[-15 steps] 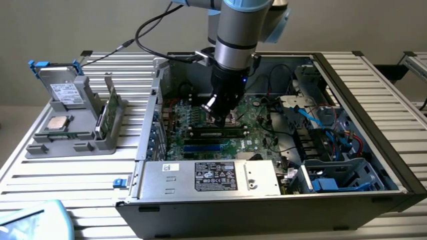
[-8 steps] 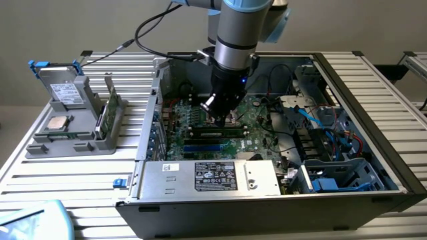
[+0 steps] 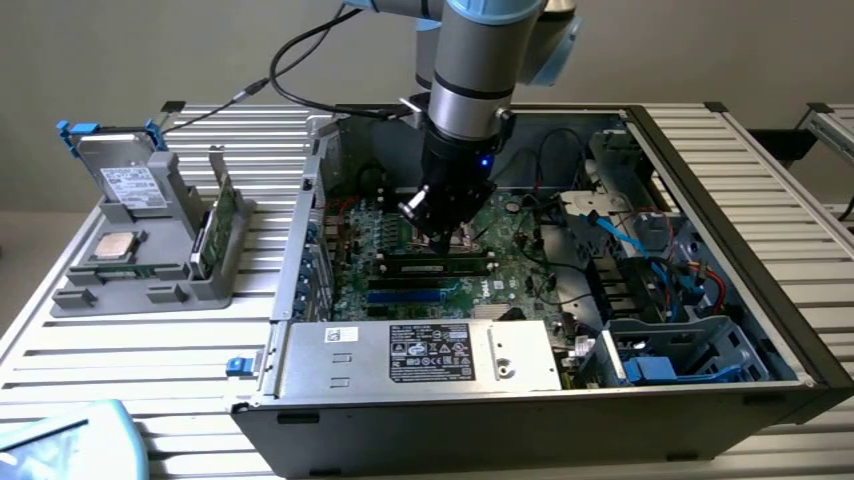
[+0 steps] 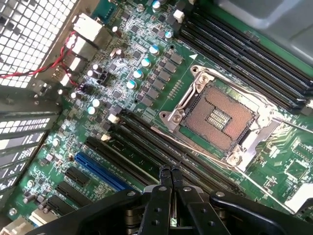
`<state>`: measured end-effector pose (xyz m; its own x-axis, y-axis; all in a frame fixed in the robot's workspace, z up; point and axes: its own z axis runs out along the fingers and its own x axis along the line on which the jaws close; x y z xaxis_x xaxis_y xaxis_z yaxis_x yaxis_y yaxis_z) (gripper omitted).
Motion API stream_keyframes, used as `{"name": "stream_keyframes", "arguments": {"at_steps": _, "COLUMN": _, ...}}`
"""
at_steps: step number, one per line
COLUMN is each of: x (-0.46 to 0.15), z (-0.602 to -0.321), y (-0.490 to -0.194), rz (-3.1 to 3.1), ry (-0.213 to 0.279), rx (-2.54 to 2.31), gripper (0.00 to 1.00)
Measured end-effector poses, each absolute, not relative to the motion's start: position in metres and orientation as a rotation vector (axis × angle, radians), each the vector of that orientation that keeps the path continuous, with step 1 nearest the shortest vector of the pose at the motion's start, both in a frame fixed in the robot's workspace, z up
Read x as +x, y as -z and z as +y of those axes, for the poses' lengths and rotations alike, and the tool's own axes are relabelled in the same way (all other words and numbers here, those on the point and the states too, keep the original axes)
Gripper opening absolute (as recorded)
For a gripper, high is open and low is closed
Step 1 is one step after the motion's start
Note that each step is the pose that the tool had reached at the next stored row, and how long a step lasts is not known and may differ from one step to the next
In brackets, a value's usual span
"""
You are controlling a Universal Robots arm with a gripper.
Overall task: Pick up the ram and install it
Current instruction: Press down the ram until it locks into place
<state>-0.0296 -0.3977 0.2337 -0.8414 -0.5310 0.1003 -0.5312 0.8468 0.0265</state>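
My gripper hangs low inside the open computer case, over the motherboard. Its two black fingers are pressed together, and I see nothing held between them. The ram, a long dark stick with a pale strip, lies along the memory slots just in front of the fingertips, seated level in the board. In the wrist view my gripper points down at the row of black memory slots beside the empty CPU socket. There I cannot tell the stick apart from the slots.
A grey holder on the exterior view's left carries a hard drive, a processor and a green card. The power supply sits at the case front. Blue cables and drive bays fill the right side.
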Motion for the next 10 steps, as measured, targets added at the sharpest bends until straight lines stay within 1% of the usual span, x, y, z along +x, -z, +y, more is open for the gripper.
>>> {"name": "stream_keyframes", "arguments": {"at_steps": 10, "x": -0.0296, "z": -0.3976, "y": -0.2335, "rz": -2.957, "ry": -0.028, "rx": 0.677, "gripper": 0.1}}
